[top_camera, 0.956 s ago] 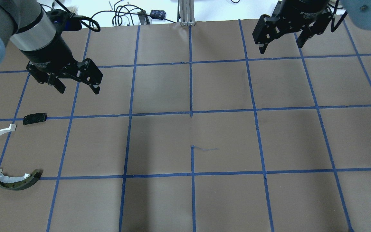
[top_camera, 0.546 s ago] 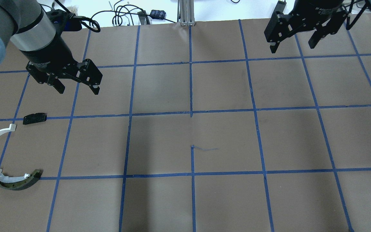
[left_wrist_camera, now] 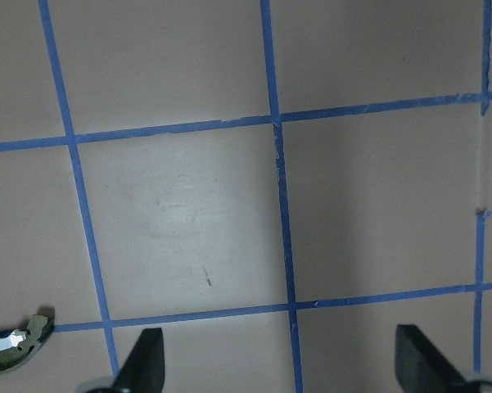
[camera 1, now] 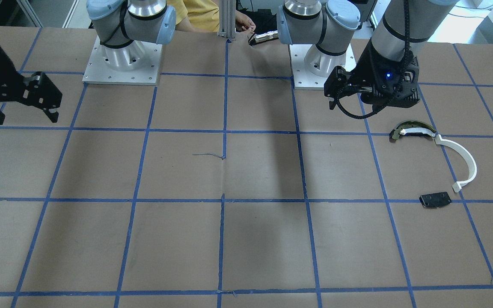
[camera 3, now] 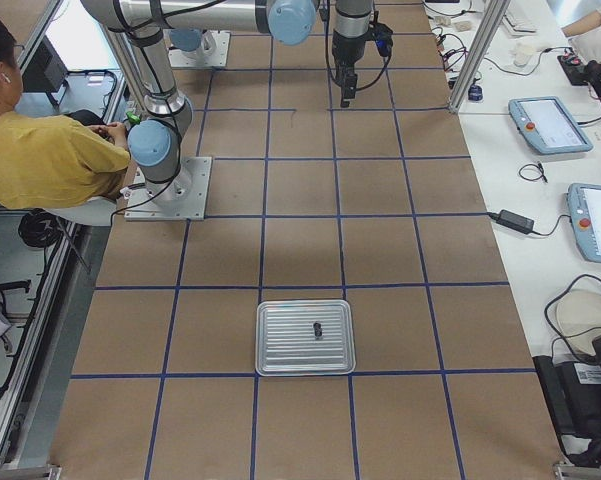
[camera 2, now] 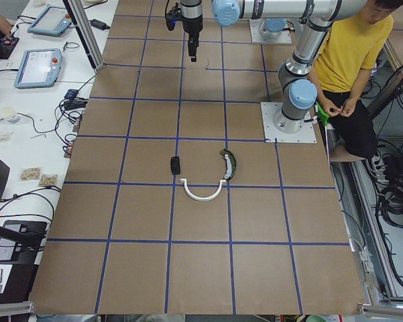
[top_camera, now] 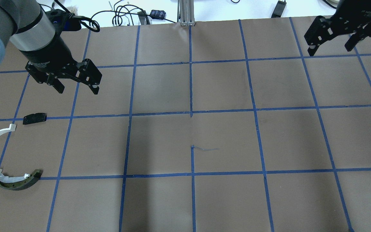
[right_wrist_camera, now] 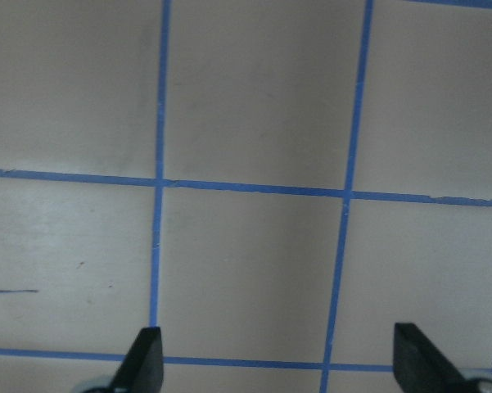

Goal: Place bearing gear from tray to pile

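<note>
Both aloft, splayed, left hand (top_camera: 78, 91), right hand (top_camera: 329, 51)

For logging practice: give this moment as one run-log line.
left gripper open, empty | right gripper open, empty | dark bearing gear in silver metal tray

On the brown table (camera 2: 255, 221) I see a white arc (camera 2: 201, 196), a dark curved piece (camera 2: 228, 164) at one end and a small black plate (camera 2: 175, 165) near the other. The left gripper (camera 2: 192, 55) hangs far back. A person (camera 2: 352, 47) in yellow sits nearby.
</note>
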Robot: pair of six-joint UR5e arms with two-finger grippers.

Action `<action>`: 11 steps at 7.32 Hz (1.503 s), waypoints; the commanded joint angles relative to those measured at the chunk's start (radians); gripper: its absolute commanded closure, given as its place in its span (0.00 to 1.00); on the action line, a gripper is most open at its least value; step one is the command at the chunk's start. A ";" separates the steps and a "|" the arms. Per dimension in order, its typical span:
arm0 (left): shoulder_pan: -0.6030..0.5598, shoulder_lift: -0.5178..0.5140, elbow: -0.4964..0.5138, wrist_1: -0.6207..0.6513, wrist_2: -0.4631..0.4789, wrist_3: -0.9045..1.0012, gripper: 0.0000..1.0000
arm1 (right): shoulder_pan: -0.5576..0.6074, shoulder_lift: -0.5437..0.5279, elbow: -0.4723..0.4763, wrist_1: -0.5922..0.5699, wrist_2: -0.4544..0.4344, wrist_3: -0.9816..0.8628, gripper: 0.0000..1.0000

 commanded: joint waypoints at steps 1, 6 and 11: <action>0.001 0.002 0.000 0.001 0.000 0.000 0.00 | -0.163 0.080 0.014 -0.094 -0.053 -0.210 0.00; 0.003 0.000 0.000 0.003 0.002 0.000 0.00 | -0.589 0.313 0.019 -0.419 -0.045 -1.155 0.00; 0.006 -0.001 0.002 0.004 0.002 0.002 0.00 | -0.740 0.467 0.142 -0.564 0.027 -1.813 0.00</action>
